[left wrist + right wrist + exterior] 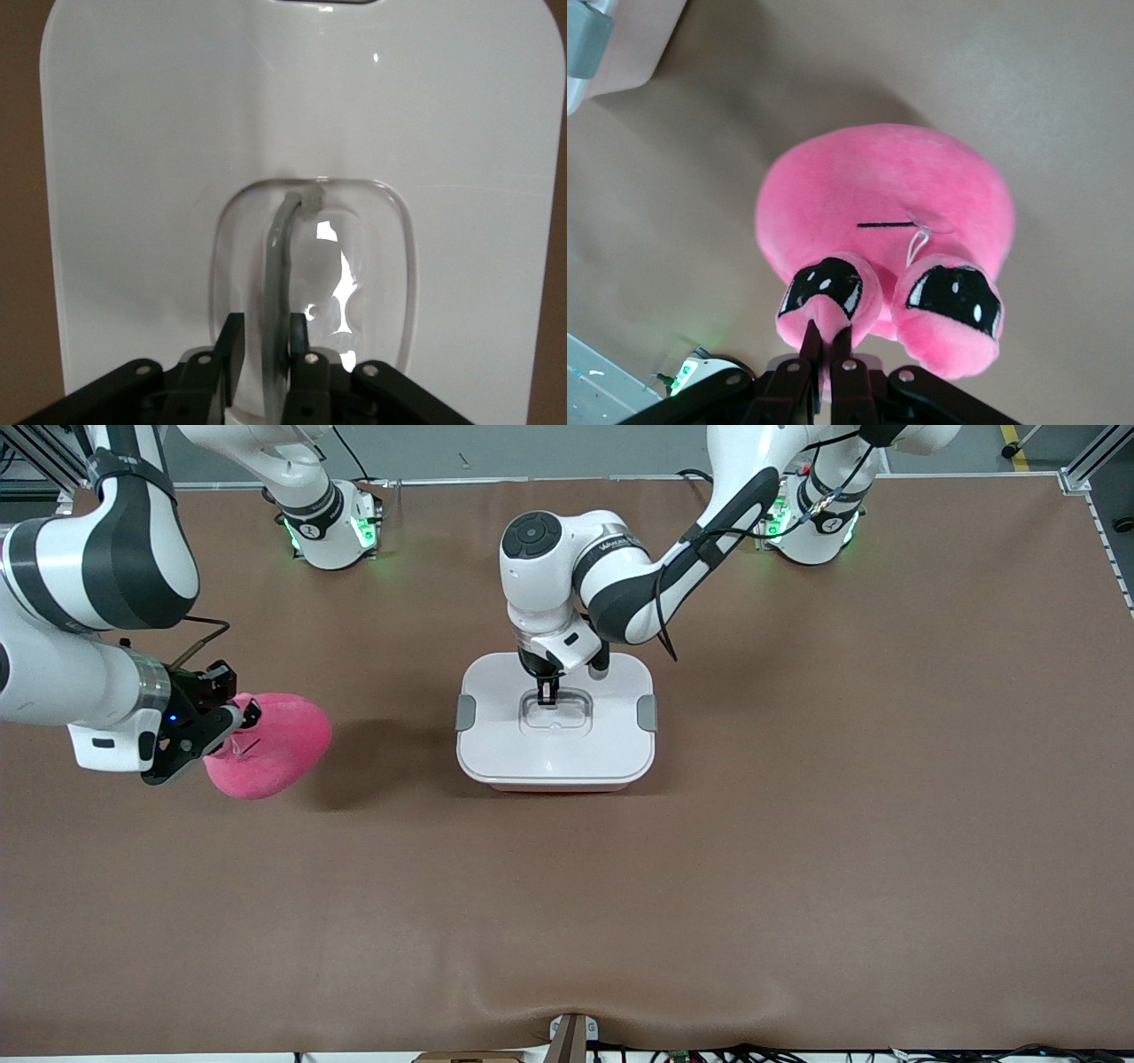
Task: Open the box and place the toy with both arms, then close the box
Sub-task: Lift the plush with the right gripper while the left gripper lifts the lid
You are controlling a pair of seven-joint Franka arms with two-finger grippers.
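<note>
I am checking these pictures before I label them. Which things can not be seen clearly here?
- Inside of the box: the white lid covers it in all views.
- Toy face, front view: turned away, partly hidden by the right end effector.
- Handle base, left wrist view: hidden between the left end effector fingers.

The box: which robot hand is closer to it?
Left. The left gripper is down in the box lid's handle, fingers around it. The right gripper holds the toy off toward the right arm's end.

Bare brown table mat all around the white-lidded translucent pink plastic box, left gripper occupying its clear recessed handle, hot-pink round plush toy well apart toward the right arm's end
</note>
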